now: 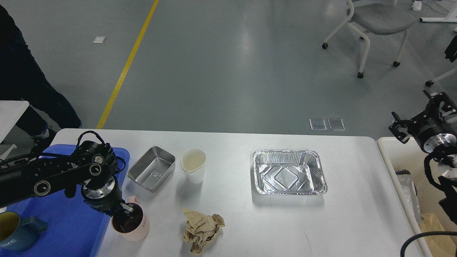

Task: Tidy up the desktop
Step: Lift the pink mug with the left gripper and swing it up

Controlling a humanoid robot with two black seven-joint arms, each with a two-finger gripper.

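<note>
The white desktop (357, 214) holds a pink cup (140, 228) at its front left, right beside the blue tray (71, 221). My left gripper (123, 210) reaches down into the cup's mouth and is shut on its rim. Also on the desktop are a small steel tin (151, 173), a white paper cup (193, 167), a crumpled brown paper ball (201, 230) and an empty foil tray (289, 176). My right gripper (417, 112) hangs open and empty off the desktop's right end.
A blue mug (14, 228) stands in the blue tray's front left corner. A cream-white bin (385, 151) with some rubbish in it stands against the desktop's right edge. A person stands at the far left and a chair (375, 21) at the back right.
</note>
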